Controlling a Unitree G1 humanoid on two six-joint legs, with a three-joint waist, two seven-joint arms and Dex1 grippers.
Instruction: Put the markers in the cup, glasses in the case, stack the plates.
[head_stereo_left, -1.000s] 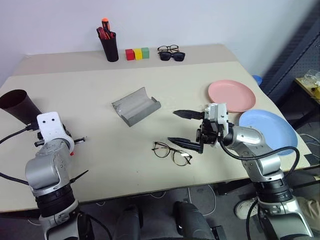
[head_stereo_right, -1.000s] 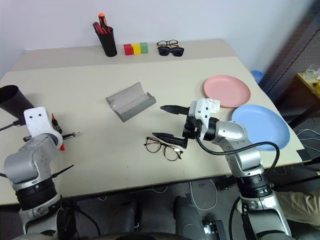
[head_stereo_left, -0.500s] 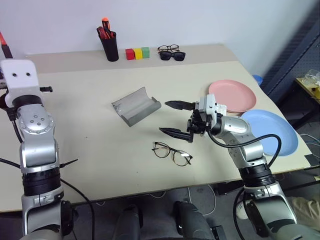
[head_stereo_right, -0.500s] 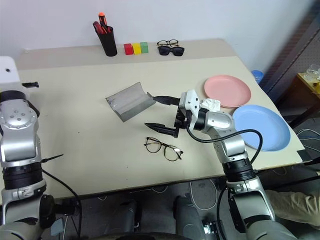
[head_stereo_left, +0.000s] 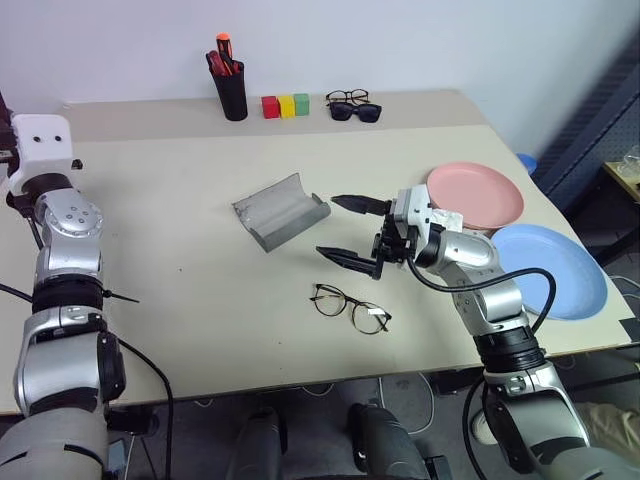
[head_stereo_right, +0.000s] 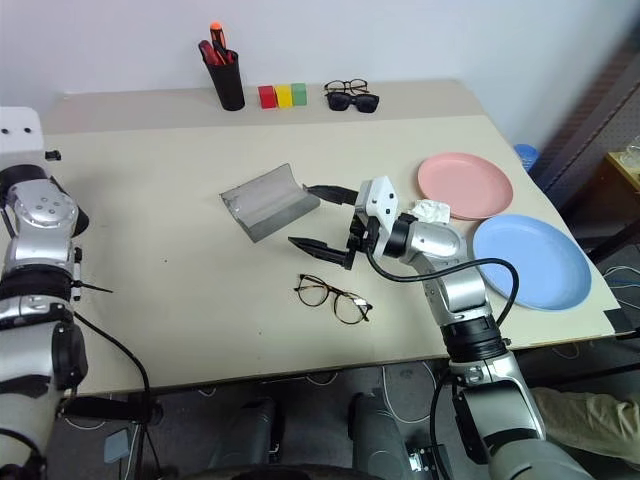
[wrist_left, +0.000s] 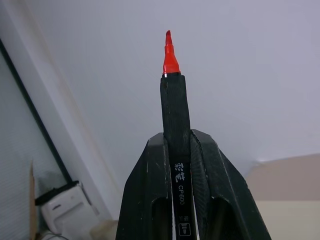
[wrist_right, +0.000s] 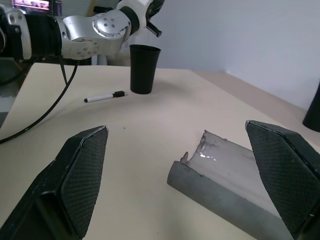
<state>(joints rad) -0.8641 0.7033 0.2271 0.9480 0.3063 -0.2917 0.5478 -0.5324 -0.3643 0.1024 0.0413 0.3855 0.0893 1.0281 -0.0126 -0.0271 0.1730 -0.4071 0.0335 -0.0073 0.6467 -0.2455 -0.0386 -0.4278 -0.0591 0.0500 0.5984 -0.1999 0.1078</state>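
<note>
My left gripper (wrist_left: 177, 141) is shut on a marker (wrist_left: 174, 102) with a black body and a red tip, held up off the table at its far left. The cup (wrist_right: 145, 69) stands upright on the table, and a white marker (wrist_right: 105, 97) with a black cap lies beside it. My right gripper (head_stereo_left: 328, 225) hovers open between the open grey case (head_stereo_left: 280, 210) and the wire-framed glasses (head_stereo_left: 350, 307), holding nothing. The pink plate (head_stereo_left: 475, 195) and the blue plate (head_stereo_left: 555, 270) lie side by side at the right.
Along the back edge stand a black pen holder (head_stereo_left: 232, 95) with red and orange markers, three coloured blocks (head_stereo_left: 285, 105), and two other pairs of glasses (head_stereo_left: 355, 105). The table's right edge runs just past the blue plate.
My left arm has swung up and out to the left from table height, carrying the red-tipped marker. The right gripper edged slightly toward the case and stays open.
</note>
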